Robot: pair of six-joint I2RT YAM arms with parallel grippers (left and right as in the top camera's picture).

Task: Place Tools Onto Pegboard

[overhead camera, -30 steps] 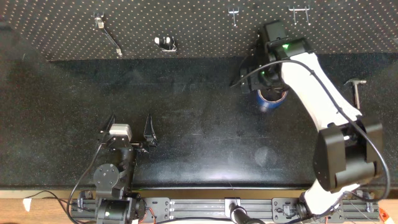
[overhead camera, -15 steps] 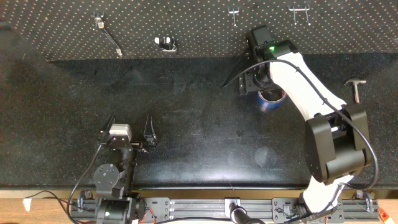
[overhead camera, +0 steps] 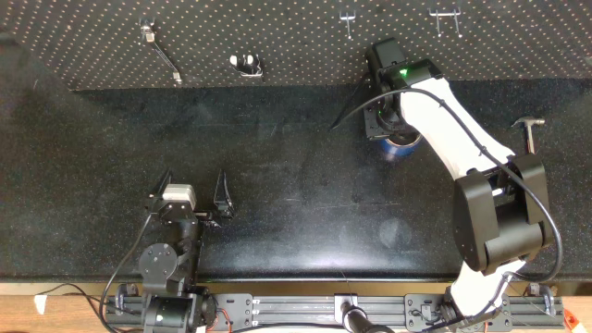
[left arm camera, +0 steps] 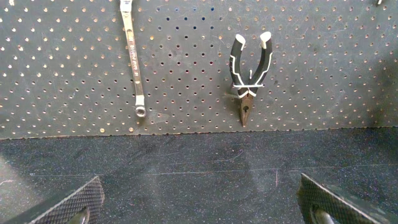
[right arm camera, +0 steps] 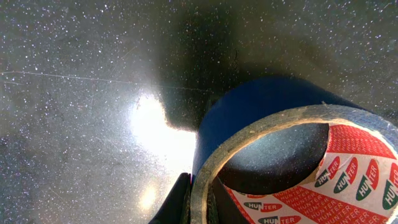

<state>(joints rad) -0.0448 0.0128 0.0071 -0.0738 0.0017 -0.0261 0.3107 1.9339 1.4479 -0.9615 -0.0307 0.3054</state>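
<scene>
A blue tape roll [overhead camera: 400,148] with a cardboard core lies on the black table just below the pegboard [overhead camera: 277,37]. My right gripper [overhead camera: 381,120] is down on it. In the right wrist view the roll's blue wall [right arm camera: 249,106] sits pinched between the fingers of my right gripper [right arm camera: 199,204], one dark finger [right arm camera: 181,200] pressed on its outside. A wrench [left arm camera: 132,50] and black-handled pliers [left arm camera: 249,74] hang on the pegboard [left arm camera: 323,74]. My left gripper [overhead camera: 192,190] rests open near the table's front left, nothing in it.
A hammer [overhead camera: 529,129] lies on the table at the far right. Two bare hooks [overhead camera: 348,20] [overhead camera: 446,18] stick out of the pegboard above the right arm. The wrench [overhead camera: 163,53] and pliers [overhead camera: 247,64] hang at the board's left half.
The right arm swung its wrist left and settled onto the tape roll, which has shifted slightly left. The left arm has stayed still.
</scene>
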